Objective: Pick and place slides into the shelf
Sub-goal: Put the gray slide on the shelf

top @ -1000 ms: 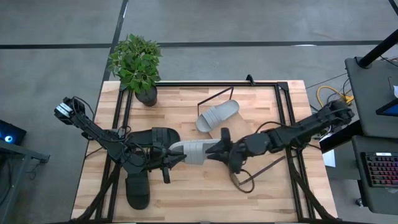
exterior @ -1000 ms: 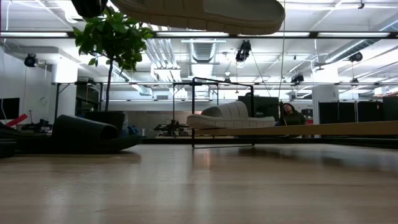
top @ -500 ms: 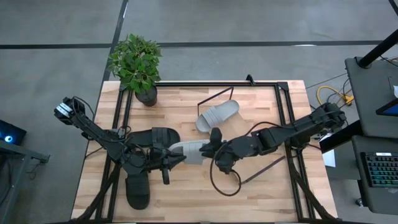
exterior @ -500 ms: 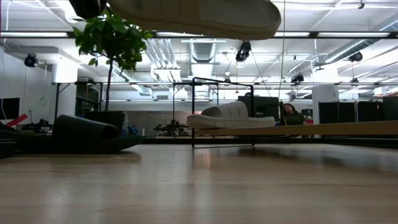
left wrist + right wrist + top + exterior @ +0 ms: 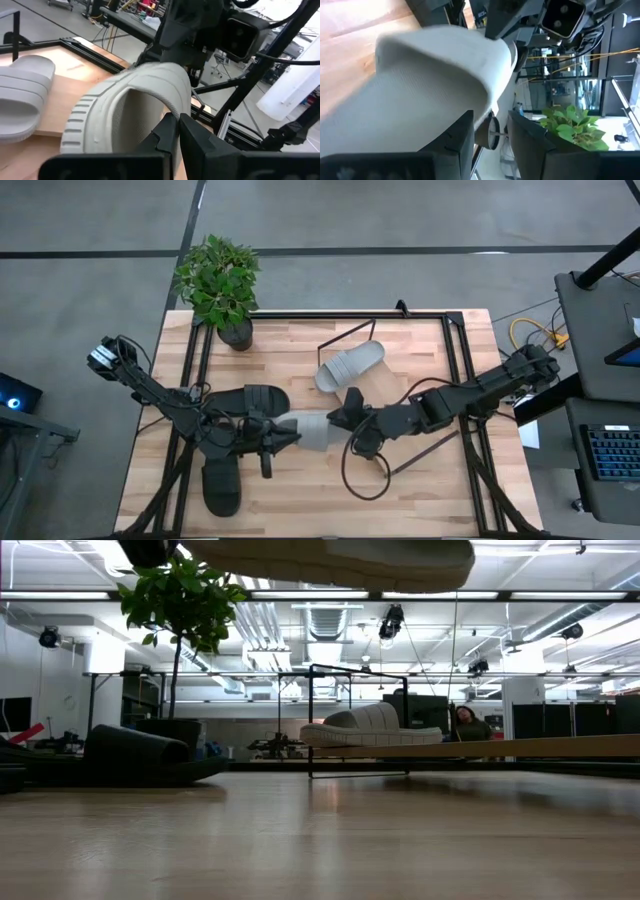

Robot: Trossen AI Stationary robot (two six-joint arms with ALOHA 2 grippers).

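Observation:
A light grey slide hangs in the air between my two grippers, and the low view shows its sole high above the table. My left gripper is shut on its left end. My right gripper is open, with its fingers standing around the slide's right end; whether they touch it I cannot tell. The other grey slide lies sole down on the shelf's slanted board. Two black slides lie on the table's left part. My left gripper pinches the edge of the slide's strap between the two fingers. It comes in about level from the table's left, along the slide's length. The slide is lifted clear and sticks out toward the right gripper, strap arched beyond the fingers.
A potted plant stands at the far left corner. A cable loop hangs under the right arm over the table's near middle. Black frame rails run along the table's sides. Bare wood lies near the middle front.
My right gripper has barely moved and is still around the slide's right end. The slide has stayed in the air. The cable loop under the right arm has swung left.

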